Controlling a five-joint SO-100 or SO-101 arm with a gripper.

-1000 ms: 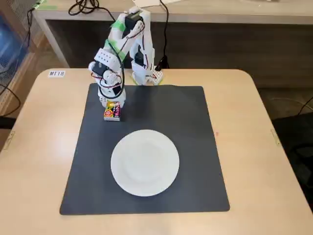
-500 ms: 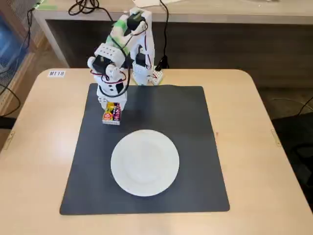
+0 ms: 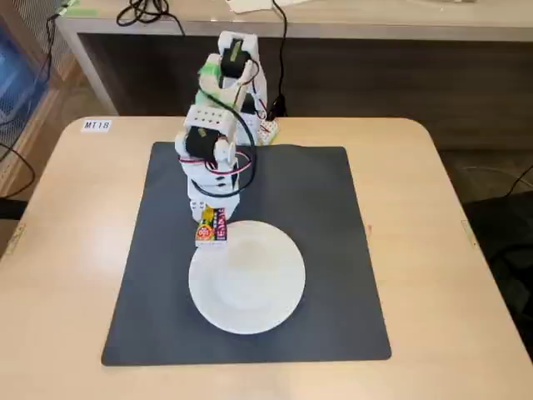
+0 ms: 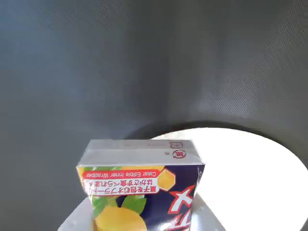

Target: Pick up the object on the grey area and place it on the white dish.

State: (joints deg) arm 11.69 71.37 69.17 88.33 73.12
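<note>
Packet (image 3: 211,227) is grasped in the claw (image 3: 208,223) at the rim of the empty dish (image 3: 250,283), over the mat (image 3: 333,250)

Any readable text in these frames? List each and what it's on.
"MT18" (last characters uncertain): small white label at the table's far left corner, fixed view.
"Clear Edible Inner Wrapper": red band on the packet, upside down in the wrist view.
Japanese line beneath it and large white letters on purple: not readable.

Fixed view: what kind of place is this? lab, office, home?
Probably a lab or office test bench, not a home. The wooden table has a label sticker "MT18", a dark grey mat marks out the work area, and loose cables lie on a counter behind.
</note>
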